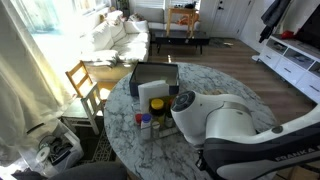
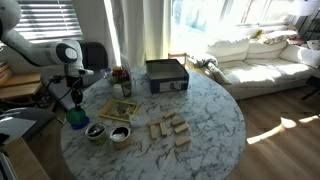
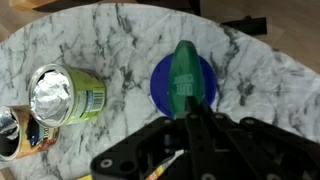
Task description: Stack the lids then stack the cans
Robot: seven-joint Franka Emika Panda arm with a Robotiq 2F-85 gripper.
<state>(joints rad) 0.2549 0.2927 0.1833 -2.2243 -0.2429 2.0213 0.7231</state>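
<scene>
2 lids: green lid (image 3: pixel 183 68) stands on edge, pinched in the gripper (image 3: pixel 188 112) w/ jaws closed on its upper rim. It's right over the blue lid (image 3: pixel 162 92), which lies flat on the marble table (image 3: pixel 110 40); can't tell if the 2 touch. 2 cans, both upright & side by side, left of the blue lid & apart from it in wrist view: whole can (image 3: pixel 65 95) w/ silvery top, cropped can (image 3: pixel 18 135) cut by frame edge. In an exterior view, 1 framed picture (image 2: pixel 118 108) lies just behind the cans & 1 black box (image 2: pixel 166 75) sits at the table's far side.
</scene>
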